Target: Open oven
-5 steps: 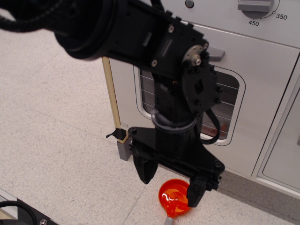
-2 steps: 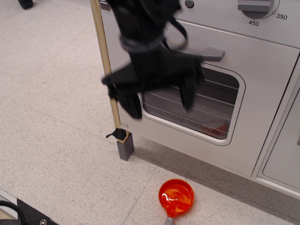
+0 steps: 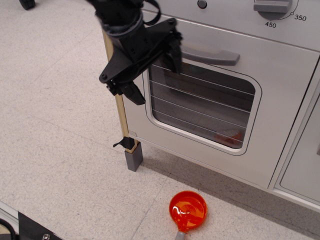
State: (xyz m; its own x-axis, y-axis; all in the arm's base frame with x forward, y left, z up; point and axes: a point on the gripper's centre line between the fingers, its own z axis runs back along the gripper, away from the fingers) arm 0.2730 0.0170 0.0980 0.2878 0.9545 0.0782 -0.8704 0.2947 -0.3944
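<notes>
The silver-grey oven [image 3: 280, 145] fills the upper right. Its door is shut, with a rounded window [image 3: 200, 107], a grey bar handle [image 3: 212, 56] above the window and a dial marked 350/450 [image 3: 274, 7] at the top. A wooden strip [image 3: 121, 112] runs down its left edge. My black gripper [image 3: 153, 74] is open and empty, in front of the door's upper left corner, just left of the handle's left end. One finger [image 3: 132, 93] lies near the wooden strip, the other [image 3: 174, 54] by the handle. I cannot tell whether it touches the door.
An orange translucent scoop [image 3: 188, 210] lies on the speckled floor below the oven. A grey foot block [image 3: 133, 156] stands at the oven's lower left corner. A plain grey cabinet door [image 3: 306, 165] is at the right edge.
My gripper has risen from just above the orange scoop up and to the left, to the door's upper left corner by the handle. The oven door has stayed shut.
</notes>
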